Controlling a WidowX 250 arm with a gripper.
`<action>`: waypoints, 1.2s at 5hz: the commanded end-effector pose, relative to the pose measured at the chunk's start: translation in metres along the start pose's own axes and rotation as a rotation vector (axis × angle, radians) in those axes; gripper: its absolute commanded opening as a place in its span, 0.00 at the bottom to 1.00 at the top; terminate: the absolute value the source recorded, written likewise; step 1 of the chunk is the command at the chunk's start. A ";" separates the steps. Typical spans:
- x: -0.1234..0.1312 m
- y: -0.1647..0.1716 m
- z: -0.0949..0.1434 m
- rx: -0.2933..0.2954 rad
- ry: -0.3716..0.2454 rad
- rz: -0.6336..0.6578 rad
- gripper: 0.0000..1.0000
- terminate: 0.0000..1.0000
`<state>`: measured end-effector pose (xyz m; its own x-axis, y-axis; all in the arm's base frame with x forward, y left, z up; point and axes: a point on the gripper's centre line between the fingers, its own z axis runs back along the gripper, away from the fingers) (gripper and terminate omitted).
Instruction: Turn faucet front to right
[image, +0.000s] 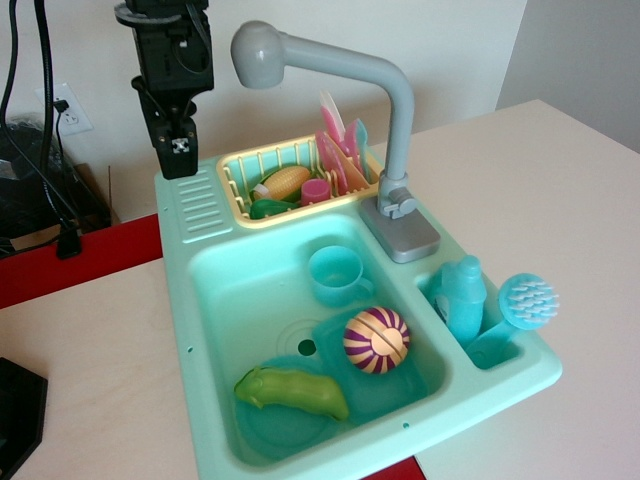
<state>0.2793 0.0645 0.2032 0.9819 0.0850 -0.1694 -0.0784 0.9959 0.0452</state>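
**Q:** Progress on the task, as far as the view shows?

**Operator:** Faucet (395, 120) stands upright on its grey base at the back rim of the mint toy sink (190, 330), between the yellow dish rack (240, 195) and the side compartment. Its long arm reaches toward the upper left, with the round head hanging above the rack's left end. I judge the turn not begun: nothing touches the arm, and the head does not point to the right. All of the swing is left to do, along with the approach and first contact.

**Q:** Position and state of the gripper?

**Operator:** My gripper (179, 160) hangs over the sink's ribbed back-left corner, left of the head and apart from it. Fingers appear pressed together, though the dark housing against the wall makes that hard to confirm, so I say I cannot tell.

**Q:** Other contents?

**Operator:** Basin holds a cup (338, 275), a striped ball (376, 340) and a green toy vegetable (292, 392). Side compartment holds a blue bottle (461, 298) and a brush (527, 301). Sink rests on a pale surface (90, 380).

**Q:** Legible writing or brands?

**Operator:** None. A small black-and-white patterned marker sits on the gripper's lower end; it carries no readable text.
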 end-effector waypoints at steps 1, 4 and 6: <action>0.017 0.014 0.006 0.026 -0.028 0.030 1.00 0.00; 0.050 -0.002 0.004 0.017 -0.017 -0.023 1.00 0.00; 0.037 -0.075 0.005 0.045 -0.008 -0.228 1.00 0.00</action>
<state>0.3253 0.0017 0.1769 0.9646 -0.1139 -0.2379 0.1281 0.9907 0.0451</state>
